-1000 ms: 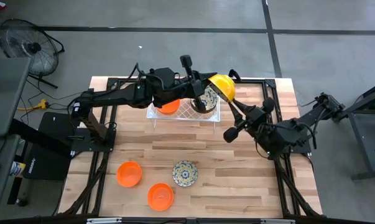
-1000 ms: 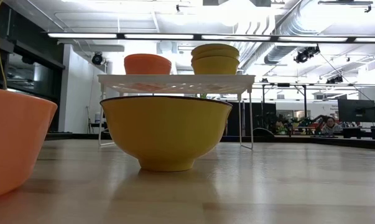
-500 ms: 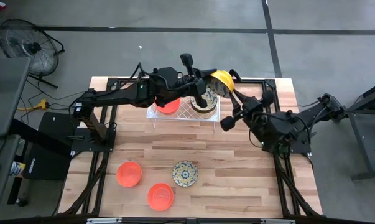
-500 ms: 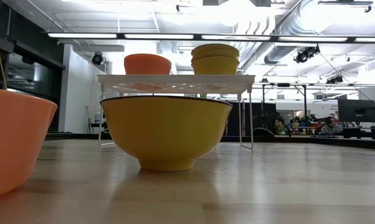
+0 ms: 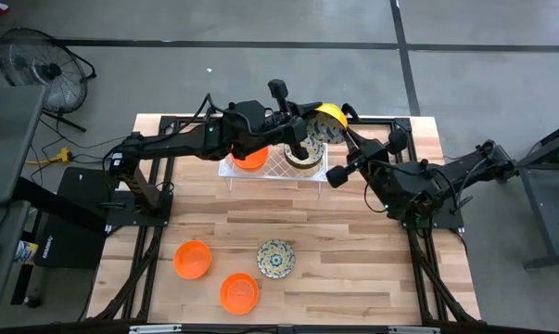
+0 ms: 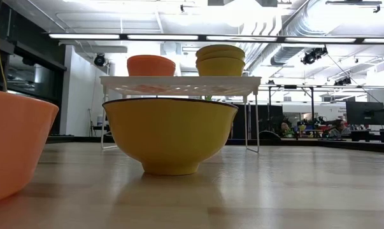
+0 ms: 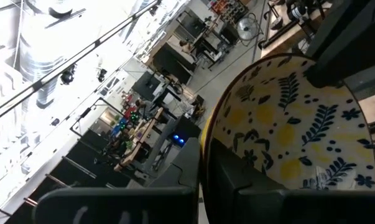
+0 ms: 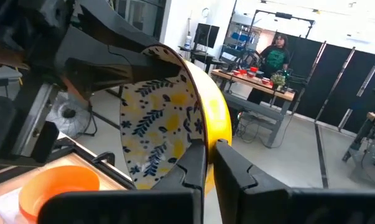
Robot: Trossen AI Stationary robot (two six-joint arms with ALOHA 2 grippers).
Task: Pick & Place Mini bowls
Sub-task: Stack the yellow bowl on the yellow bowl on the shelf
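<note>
Above the tray's [image 5: 260,168] far right corner, both the left gripper [image 5: 302,130] and the right gripper [image 5: 339,139] pinched the rim of one tilted floral bowl [image 8: 159,121], apparently to pass it between arms before stacking it there.

Layout: tray [image 5: 274,164] at the worktop's [image 5: 353,241] rear centre, carrying one bowl [image 5: 250,159] left and stacked bowls [image 5: 304,154] right; three bowls [image 5: 231,271] grouped near the front edge.
</note>
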